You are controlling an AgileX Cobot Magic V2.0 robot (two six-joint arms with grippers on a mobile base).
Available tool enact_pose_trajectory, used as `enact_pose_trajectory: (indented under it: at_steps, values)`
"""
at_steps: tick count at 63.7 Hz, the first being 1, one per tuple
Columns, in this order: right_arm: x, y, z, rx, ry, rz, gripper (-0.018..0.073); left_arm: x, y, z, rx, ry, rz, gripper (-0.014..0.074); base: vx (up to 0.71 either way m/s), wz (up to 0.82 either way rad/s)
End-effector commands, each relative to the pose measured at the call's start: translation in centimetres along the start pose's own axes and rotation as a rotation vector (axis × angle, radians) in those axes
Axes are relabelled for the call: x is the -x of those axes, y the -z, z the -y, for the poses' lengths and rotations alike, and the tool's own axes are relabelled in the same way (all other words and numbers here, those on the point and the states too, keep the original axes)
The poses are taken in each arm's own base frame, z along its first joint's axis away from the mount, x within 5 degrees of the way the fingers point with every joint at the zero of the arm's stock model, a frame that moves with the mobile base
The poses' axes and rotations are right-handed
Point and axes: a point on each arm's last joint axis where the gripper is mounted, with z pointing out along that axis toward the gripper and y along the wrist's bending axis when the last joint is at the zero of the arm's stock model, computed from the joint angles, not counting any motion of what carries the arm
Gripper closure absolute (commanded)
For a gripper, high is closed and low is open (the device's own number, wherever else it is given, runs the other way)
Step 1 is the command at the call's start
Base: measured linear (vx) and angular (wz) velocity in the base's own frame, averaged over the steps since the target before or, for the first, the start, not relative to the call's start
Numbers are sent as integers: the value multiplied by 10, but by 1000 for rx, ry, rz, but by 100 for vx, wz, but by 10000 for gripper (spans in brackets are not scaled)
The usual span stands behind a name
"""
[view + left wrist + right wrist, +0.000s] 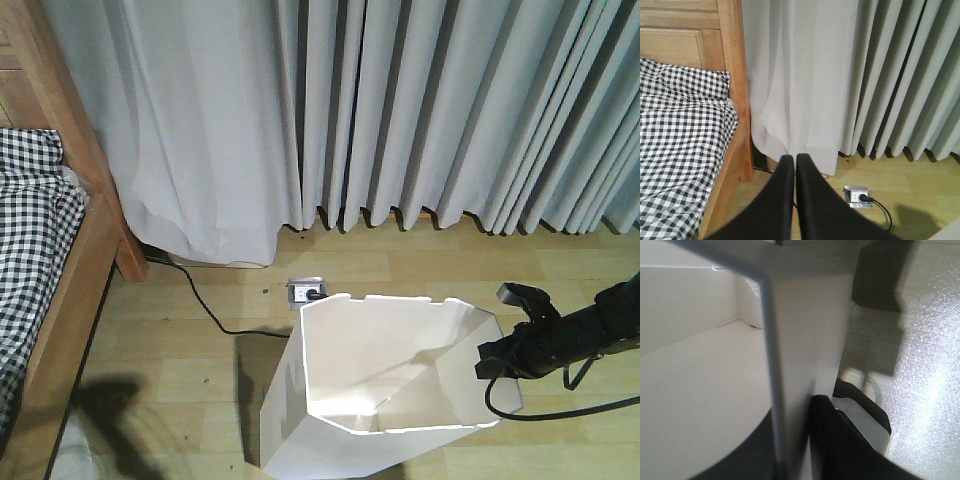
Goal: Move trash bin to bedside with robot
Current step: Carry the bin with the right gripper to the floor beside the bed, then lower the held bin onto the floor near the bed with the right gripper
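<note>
The right tool [790,450] pinches one thin wall of the tilted bin [380,385], on the floor [450,255] apart from the bed [60,290], so it may slip or snag the cable [205,305]; the left tool [794,160] is closed, empty.

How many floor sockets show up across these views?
1. The floor socket sits in the wooden floor between the curtain and the trash bin; the left wrist view shows the same one. More may be hidden behind the bin.

White angular-rimmed trash bin [380,370], well right of wooden-framed gingham bed [78,270]
</note>
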Motion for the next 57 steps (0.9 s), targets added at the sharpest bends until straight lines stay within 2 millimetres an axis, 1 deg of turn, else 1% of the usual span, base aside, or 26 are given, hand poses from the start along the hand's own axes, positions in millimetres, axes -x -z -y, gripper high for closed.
enact_pose_trajectory:
  at_steps: [1,42,48,54,57]
  values:
    - [19,24,-28,215,23,89,564,5,1,1,-11,6,76,603,0,0]
    - [20,24,-27,205,17,100,564,5,1,1,-11,6,76,603,0,0]
    - [24,23,-19,122,-23,138,564,5,1,1,-11,6,76,603,0,0]
    - [25,17,-10,21,-85,155,562,5,1,1,-11,6,76,603,0,0]
    - [26,14,-4,-34,-82,150,562,5,1,1,-11,6,76,603,0,0]
